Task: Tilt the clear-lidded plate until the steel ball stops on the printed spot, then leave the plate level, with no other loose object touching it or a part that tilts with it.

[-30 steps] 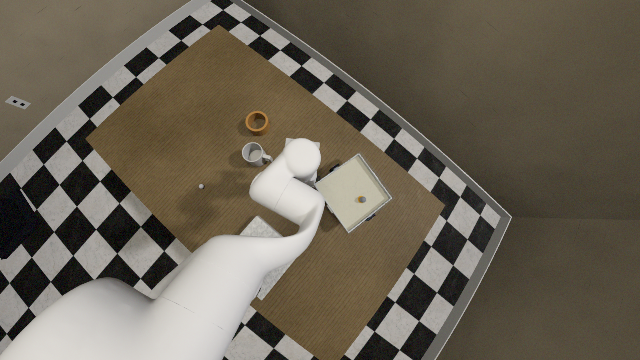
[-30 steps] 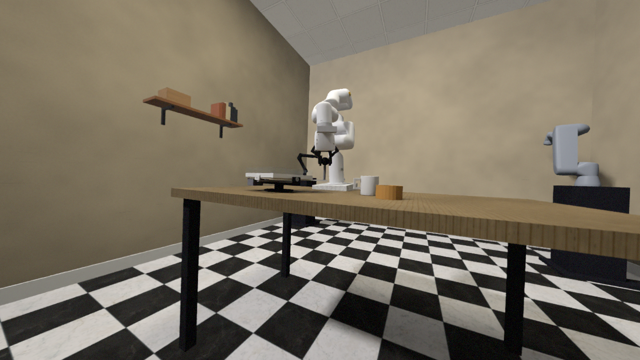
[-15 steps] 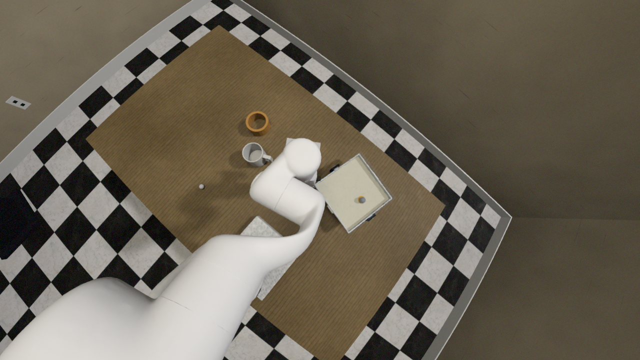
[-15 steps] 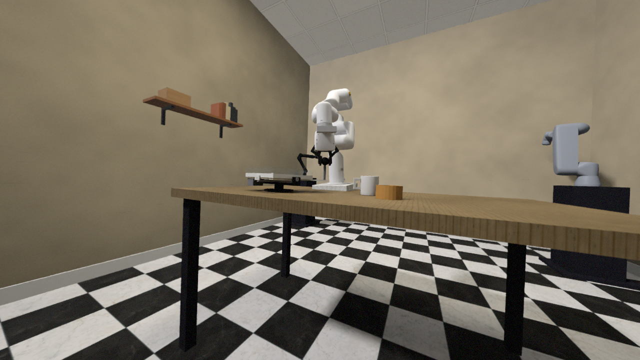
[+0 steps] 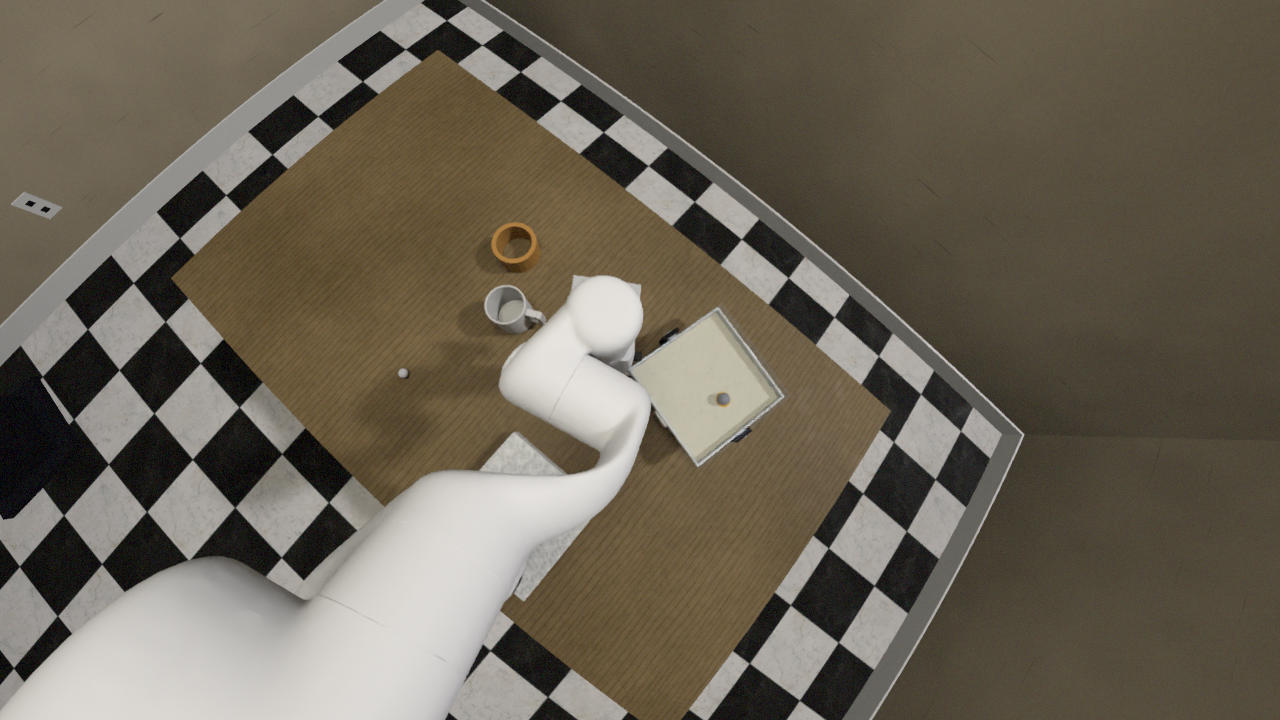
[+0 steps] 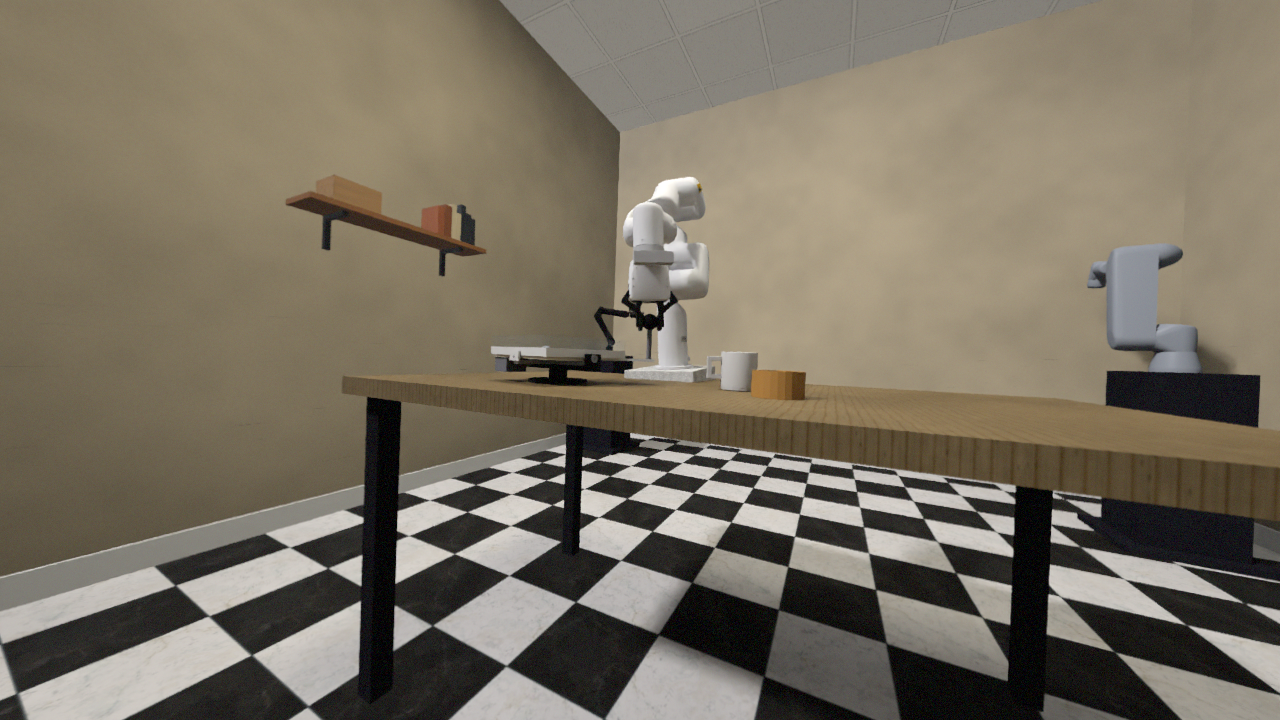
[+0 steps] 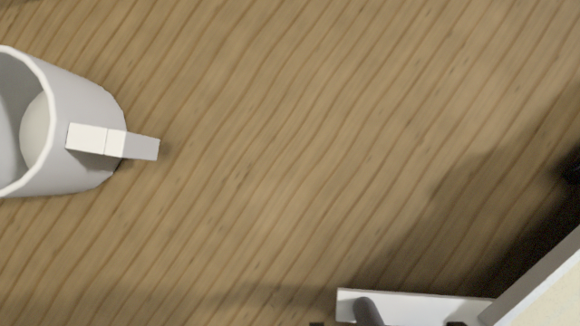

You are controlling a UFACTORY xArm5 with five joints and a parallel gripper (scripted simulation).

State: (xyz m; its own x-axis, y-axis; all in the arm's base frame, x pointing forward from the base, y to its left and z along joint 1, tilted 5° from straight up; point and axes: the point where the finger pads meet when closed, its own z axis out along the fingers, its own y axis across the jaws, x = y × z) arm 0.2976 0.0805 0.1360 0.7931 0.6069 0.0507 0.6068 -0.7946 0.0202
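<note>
The upright handle (image 6: 648, 344) (image 7: 369, 311) is pinched between the fingers (image 6: 660, 317), presumably so that the plate's (image 5: 693, 380) (image 6: 528, 352) (image 7: 555, 296) tilt can be steered, while the steel ball (image 5: 723, 398) is seen over the orange printed spot (image 5: 721, 406), exact centring unconfirmed.
</note>
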